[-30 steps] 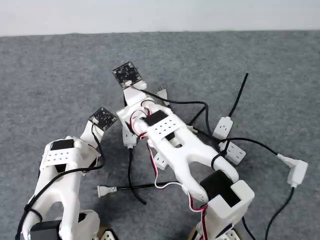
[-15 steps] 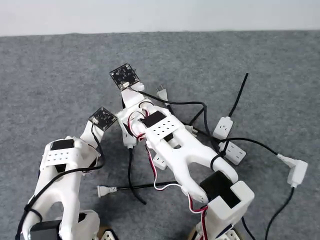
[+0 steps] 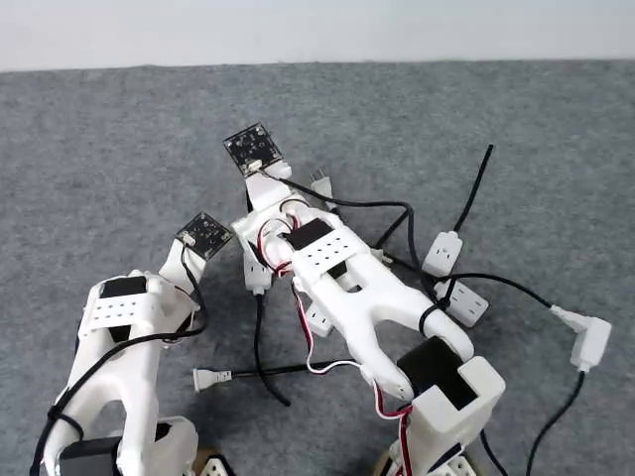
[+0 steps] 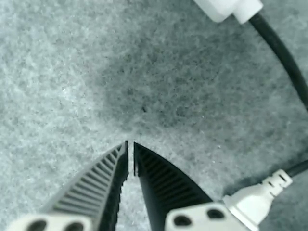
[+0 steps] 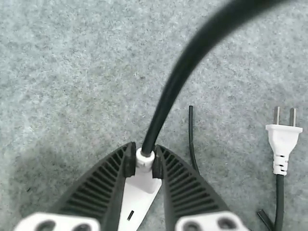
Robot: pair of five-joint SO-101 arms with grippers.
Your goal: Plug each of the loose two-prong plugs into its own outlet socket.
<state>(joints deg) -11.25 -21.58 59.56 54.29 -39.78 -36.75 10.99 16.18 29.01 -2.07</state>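
Note:
My right gripper (image 5: 143, 146) is shut on a white plug (image 5: 140, 185), whose black cable (image 5: 183, 72) arches up and away over the grey carpet. A loose two-prong plug (image 5: 284, 134) lies beside it, seen in the high view as the plug (image 3: 319, 183) next to the right arm's wrist. My left gripper (image 4: 130, 143) is shut with nothing in it, just above the carpet. Another white plug (image 4: 260, 199) lies close to it, and a white cable end (image 4: 226, 7) farther ahead. White outlet sockets (image 3: 443, 253) (image 3: 464, 302) lie right of the right arm (image 3: 347, 278).
A third loose plug (image 3: 203, 378) lies between the arms' bases on a black cable. A small socket block (image 3: 317, 317) sits under the right arm. A white adapter (image 3: 592, 342) lies at the far right. Black cables cross the middle of the carpet.
The right arm's wrist swung slightly left and then back to about where it was. The left arm and the loose plugs have not moved.

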